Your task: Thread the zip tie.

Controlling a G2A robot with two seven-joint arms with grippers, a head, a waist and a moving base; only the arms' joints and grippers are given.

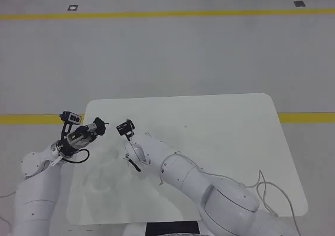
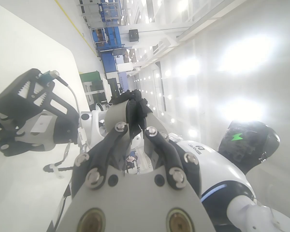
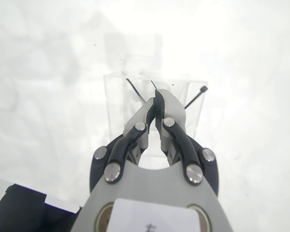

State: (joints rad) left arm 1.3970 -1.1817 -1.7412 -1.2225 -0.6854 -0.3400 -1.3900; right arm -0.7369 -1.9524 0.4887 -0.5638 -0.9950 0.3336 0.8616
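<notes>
right claw pinching the zip tie over a clear box

the right claw (image 3: pixel 156 100) points down at the white table (image 1: pixel 232 135), and its two fingers are pressed together on a thin black zip tie (image 3: pixel 194 97). a short tip of the tie sticks out past the fingertips. one strand runs off to the side and ends in the small square head, which sits right at the corner edge of a clear box (image 3: pixel 113 107). another thin black strand shows on the other side of the fingers, inside the box's outline. the box stands on the table directly under the claw. i cannot tell whether the tie touches the box or hangs just above it.

the left claw (image 2: pixel 136 107) is raised off the table near its left edge, level with the right wrist and a little apart from it. its fingers are closed against each other, with dark padding bunched at the tips. i cannot make out anything held between them.
</notes>
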